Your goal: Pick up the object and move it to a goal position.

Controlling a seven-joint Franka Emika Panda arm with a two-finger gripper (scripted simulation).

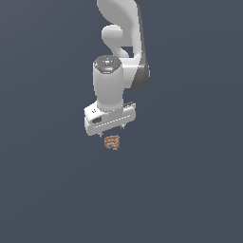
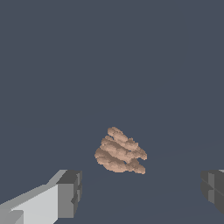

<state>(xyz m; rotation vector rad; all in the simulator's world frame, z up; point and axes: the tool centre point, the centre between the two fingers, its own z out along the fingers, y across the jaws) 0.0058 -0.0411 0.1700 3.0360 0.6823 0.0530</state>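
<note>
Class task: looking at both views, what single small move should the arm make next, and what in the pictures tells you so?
Probably lower the gripper straight down around the lump. The jaws stand wide open, nothing is between them yet, and in the exterior view the lump sits just beneath the gripper, untouched. It looks roughly centred, so closing now would likely grip nothing.

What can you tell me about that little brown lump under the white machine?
The lump is small and reddish-brown, with a bumpy, ridged surface that looks like stacked, crumbly layers. It is roughly cube-shaped and much smaller than the white gripper above it. It sits on the plain dark grey surface. In the wrist view it lies between the two spread grey fingers, nearer the far side of the gap, and neither finger touches it. It looks whole.
</note>
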